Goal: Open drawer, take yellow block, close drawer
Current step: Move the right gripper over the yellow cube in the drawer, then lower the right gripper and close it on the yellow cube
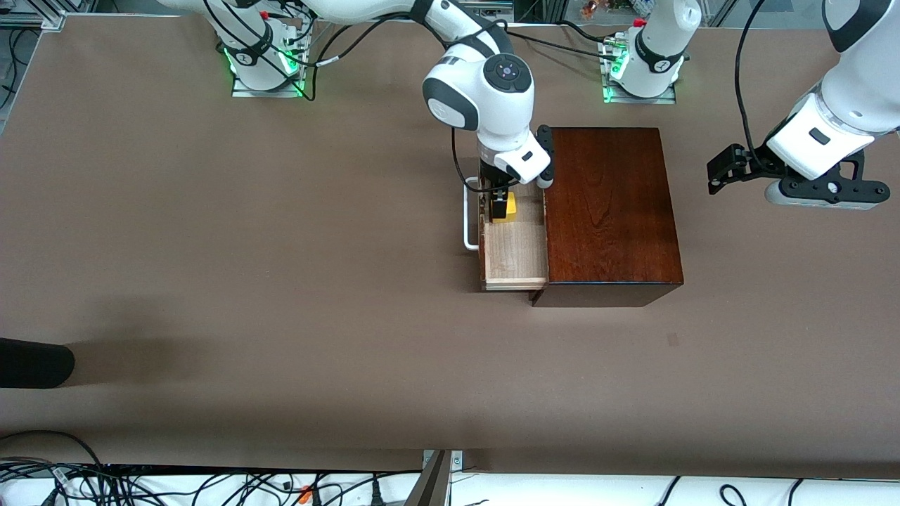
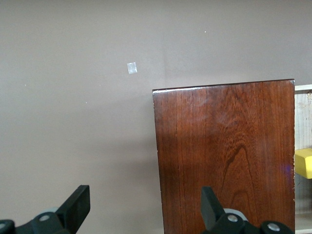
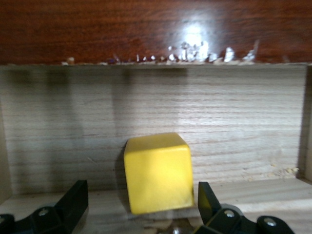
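**Right end effector down in the open drawer, fingers either side of the block**

The drawer [image 1: 513, 256] stands pulled out of the box [image 1: 612, 211], toward the right arm's end of the worktop [image 1: 211, 281]. Its pale wood floor is exposed, and its white handle [image 1: 467, 218] juts from the dark front.

The block [image 1: 505, 207] sits on the drawer floor, in the part of the tray farthest from the front camera. In the right wrist view the block [image 3: 157, 171] rests upright on the pale wood, near the tray's wall.

The right end effector [image 1: 498, 204] reaches down into the drawer at the block. Its fingers [image 3: 73, 202] are spread wide, one on each side of the block, with a gap visible between each finger and the yellow faces; nothing is gripped.

The left end effector [image 1: 731, 169] waits in the air over bare worktop at the left arm's end, just beside the box. Its fingers [image 2: 75, 207] are also wide apart and empty. From the left wrist view the box top [image 2: 224, 156] fills much of the picture, with a corner of the block [image 2: 303, 163] showing at its edge.
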